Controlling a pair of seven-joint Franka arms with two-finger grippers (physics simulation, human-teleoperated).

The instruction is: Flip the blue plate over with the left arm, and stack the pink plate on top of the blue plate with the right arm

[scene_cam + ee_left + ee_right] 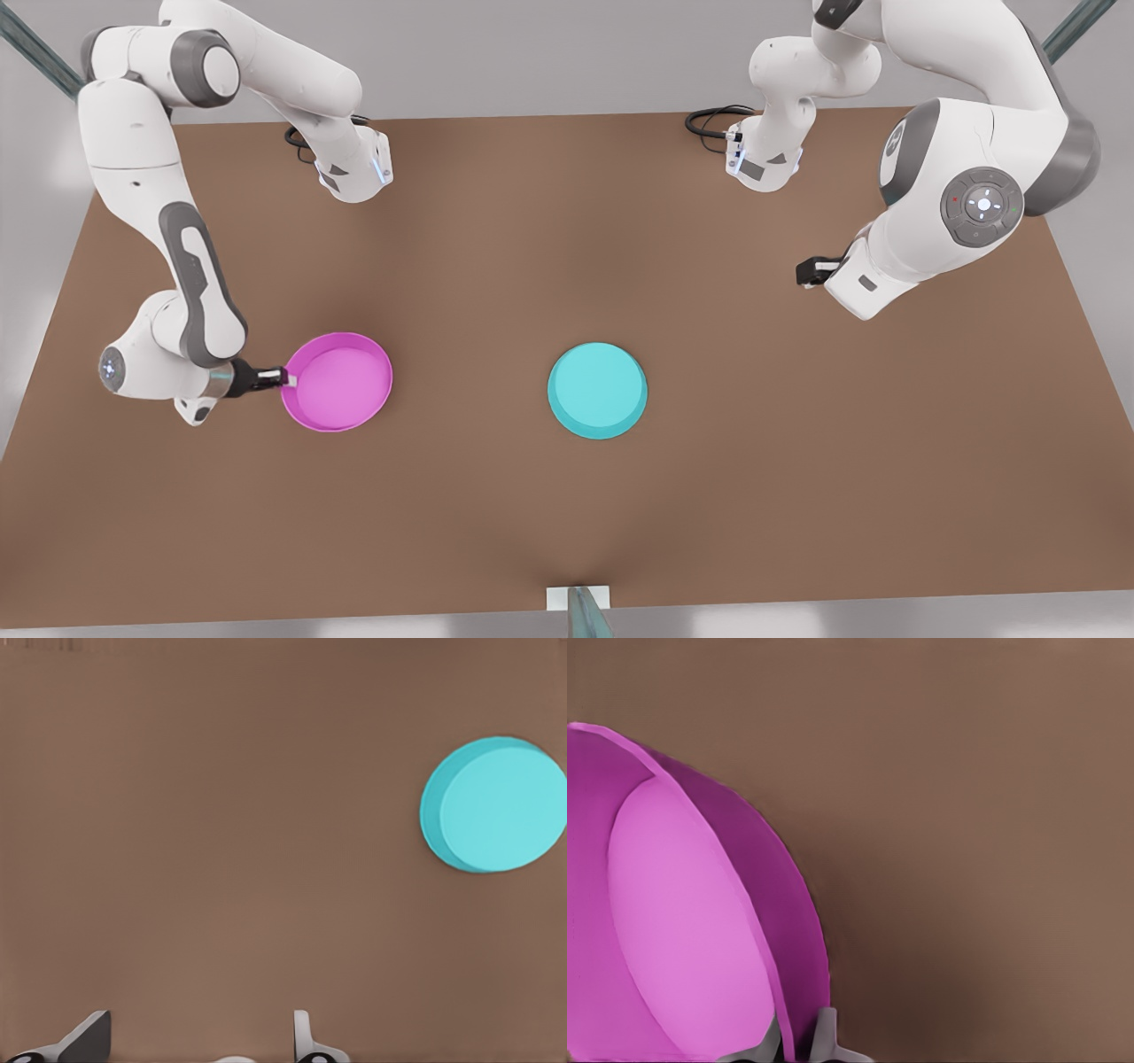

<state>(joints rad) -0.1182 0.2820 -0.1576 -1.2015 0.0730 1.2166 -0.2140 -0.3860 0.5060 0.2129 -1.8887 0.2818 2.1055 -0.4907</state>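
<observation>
The blue plate (597,391) lies base-up on the brown counter (567,496), near the middle of the front view; I see its flat turquoise underside and a band of rim wall along its lower edge. In the left wrist view the blue plate (494,804) sits well apart from the left gripper (199,1036), whose jaws stand spread over bare counter (221,859), holding nothing. I place the left gripper (813,270) at the front view's right, beside and well clear of the blue plate.

The pink plate (337,382) sits on the front view's left, open side up, its lighter inner face showing, well apart from the blue plate. The right gripper (285,378) meets its rim at the edge farthest from the blue plate. In the right wrist view I see the jaws of the right gripper (799,1041) pinching the wall of the pink plate (691,921), one finger (825,1034) outside the rim and one inside.
</observation>
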